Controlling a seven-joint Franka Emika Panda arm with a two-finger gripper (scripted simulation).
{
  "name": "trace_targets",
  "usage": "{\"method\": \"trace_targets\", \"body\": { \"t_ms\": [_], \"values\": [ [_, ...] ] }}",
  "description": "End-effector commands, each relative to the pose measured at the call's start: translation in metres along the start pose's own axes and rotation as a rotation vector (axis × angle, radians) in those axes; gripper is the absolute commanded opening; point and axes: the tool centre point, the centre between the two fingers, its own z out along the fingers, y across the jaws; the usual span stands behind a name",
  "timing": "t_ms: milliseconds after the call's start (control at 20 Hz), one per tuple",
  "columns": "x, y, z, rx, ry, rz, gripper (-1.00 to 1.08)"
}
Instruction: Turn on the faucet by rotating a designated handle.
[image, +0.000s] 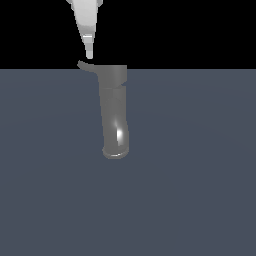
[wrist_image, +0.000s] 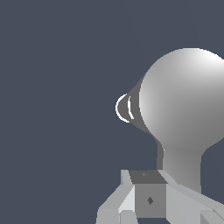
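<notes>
The faucet (image: 114, 112) is a glossy grey, slightly bent tube standing upright on the dark floor, its rimmed flared end at the bottom in the exterior view. From its wider cap the handle (image: 85, 66), a thin curved lever, juts toward the exterior view's left. My white gripper (image: 89, 56) hangs just above the handle's tip, its fingers pressed together into one narrow point with nothing between them. In the wrist view the cap of the faucet (wrist_image: 183, 96) looks like a rounded dome, the handle (wrist_image: 179, 168) runs from it toward my gripper (wrist_image: 142, 199), and the rim peeks out behind.
The flat slate-blue floor (image: 200, 175) spreads around the faucet on every side, with a black background above its far edge. No other objects show.
</notes>
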Motion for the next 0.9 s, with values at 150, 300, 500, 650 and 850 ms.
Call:
{"method": "trace_targets", "body": {
  "t_ms": [150,300,500,650,850],
  "values": [
    [-0.005,-0.012,0.016,0.001,0.012,0.073,-1.00],
    [-0.006,-0.016,0.021,0.001,0.016,0.095,-1.00],
    [-0.007,-0.018,0.025,0.001,0.019,0.109,-1.00],
    [-0.007,-0.018,0.025,0.001,0.019,0.110,-1.00],
    [-0.010,-0.013,0.025,0.001,0.019,0.109,-1.00]
  ]
}}
